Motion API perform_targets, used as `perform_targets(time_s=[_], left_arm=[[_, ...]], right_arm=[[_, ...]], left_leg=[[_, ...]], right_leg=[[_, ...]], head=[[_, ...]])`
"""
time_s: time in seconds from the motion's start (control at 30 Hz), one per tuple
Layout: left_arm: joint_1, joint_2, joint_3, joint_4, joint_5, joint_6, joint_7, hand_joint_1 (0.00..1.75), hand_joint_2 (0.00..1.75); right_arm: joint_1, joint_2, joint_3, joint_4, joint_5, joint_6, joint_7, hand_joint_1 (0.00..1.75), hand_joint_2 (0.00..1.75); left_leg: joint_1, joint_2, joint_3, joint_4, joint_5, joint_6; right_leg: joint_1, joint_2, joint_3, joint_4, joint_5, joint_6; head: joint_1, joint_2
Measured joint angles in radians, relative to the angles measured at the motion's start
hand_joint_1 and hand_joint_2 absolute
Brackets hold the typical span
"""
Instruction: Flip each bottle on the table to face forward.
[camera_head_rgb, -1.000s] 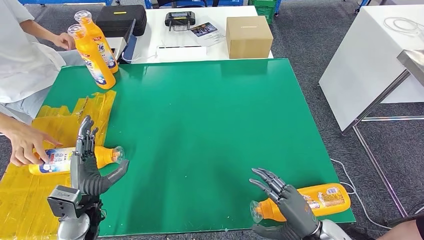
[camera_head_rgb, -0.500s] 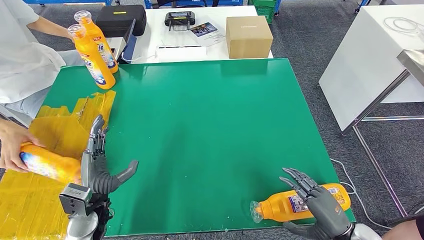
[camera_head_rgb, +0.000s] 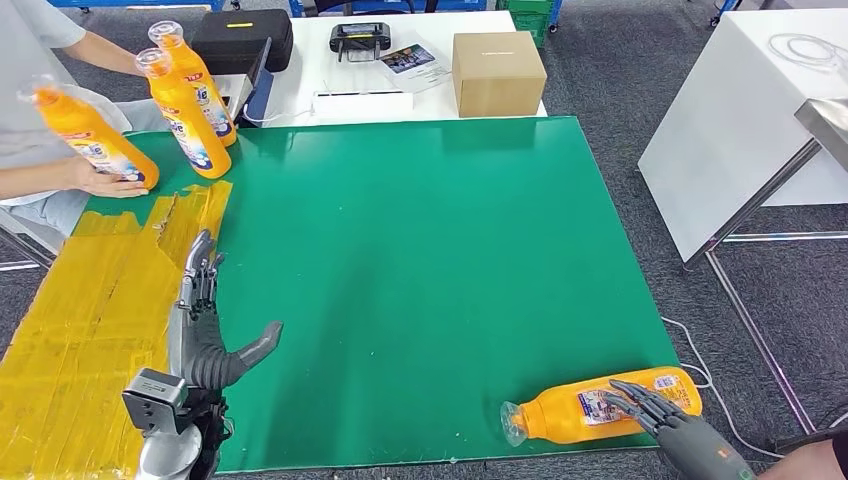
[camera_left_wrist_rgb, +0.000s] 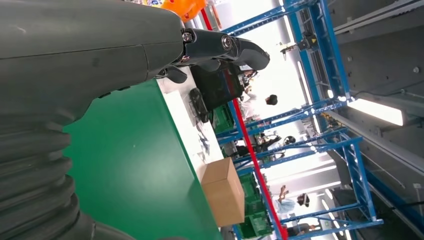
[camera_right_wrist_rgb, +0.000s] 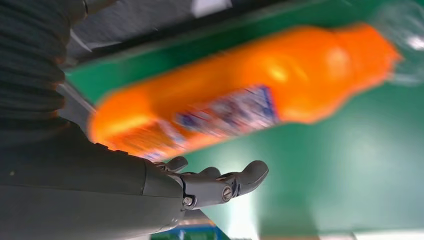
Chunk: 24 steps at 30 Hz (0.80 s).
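While the bottle (camera_head_rgb: 598, 405) lies on its side at the table's (camera_head_rgb: 420, 240) near right edge, the right hand (camera_head_rgb: 680, 428) moves spread fingers over it; a nudge could roll it off. The left hand (camera_head_rgb: 200, 325) is spread, empty.

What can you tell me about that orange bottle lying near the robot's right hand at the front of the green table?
The orange bottle looks like glossy plastic, with a clear cap at its neck end and a blue, white and red label along its body. It lies on its side at the near right corner of the green table, close to the front edge, with the cap toward the table's middle and the base toward the right edge. The right hand has its fingers spread at the base end; whether they touch the bottle is unclear.
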Motion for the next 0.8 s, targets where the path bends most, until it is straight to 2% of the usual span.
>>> perform_targets(time_s=[0.07, 0.17, 0.37, 0.43, 0.63, 0.8], left_arm=[[-0.002, 0.005, -0.003, 0.000, 0.005, 0.001, 0.000, 0.00, 1.75], [-0.003, 0.010, -0.006, 0.000, 0.006, 0.001, 0.000, 0.00, 1.75], [-0.004, 0.014, -0.008, 0.000, 0.005, 0.001, 0.000, 0.00, 1.75], [-0.003, 0.014, -0.007, 0.000, 0.000, -0.001, 0.000, 0.00, 1.75], [0.001, 0.010, -0.006, 0.000, -0.020, -0.017, 0.000, 0.00, 1.75], [0.004, 0.003, -0.003, -0.001, -0.027, -0.024, 0.000, 0.00, 1.75]], right_arm=[[0.036, -0.049, -0.004, -0.015, -0.021, -0.009, 0.019, 0.00, 1.75], [0.062, -0.092, -0.002, -0.027, -0.027, -0.024, 0.039, 0.00, 1.75], [0.055, -0.122, 0.011, -0.030, 0.006, -0.065, 0.050, 0.00, 1.75], [0.011, -0.092, 0.017, -0.018, 0.064, -0.105, 0.030, 0.00, 1.75], [-0.136, 0.067, 0.026, 0.043, 0.218, -0.178, -0.018, 0.00, 1.75], [-0.207, 0.157, 0.008, 0.089, 0.319, -0.184, -0.008, 0.00, 1.75]], left_leg=[[0.000, 0.001, 0.000, 0.000, 0.000, 0.000], [0.000, 0.001, 0.001, 0.000, 0.000, 0.001], [0.000, 0.001, 0.002, 0.000, 0.000, 0.001], [0.001, 0.003, 0.002, 0.000, 0.000, 0.001], [0.001, 0.005, 0.003, 0.000, 0.000, 0.001], [0.001, 0.005, 0.003, 0.000, 0.000, 0.001]], right_leg=[[0.000, 0.001, 0.000, 0.000, 0.000, 0.000], [0.000, 0.001, 0.000, 0.000, 0.000, 0.000], [0.001, 0.001, 0.001, 0.000, 0.000, 0.000], [0.001, 0.003, 0.001, 0.000, 0.000, 0.000], [0.001, 0.005, 0.001, 0.000, 0.000, 0.000], [0.001, 0.005, 0.002, 0.000, 0.000, 0.000]], head=[[0.000, 0.000], [0.000, 0.000], [0.000, 0.000], [0.000, 0.000], [0.000, 0.000], [0.000, 0.000]])
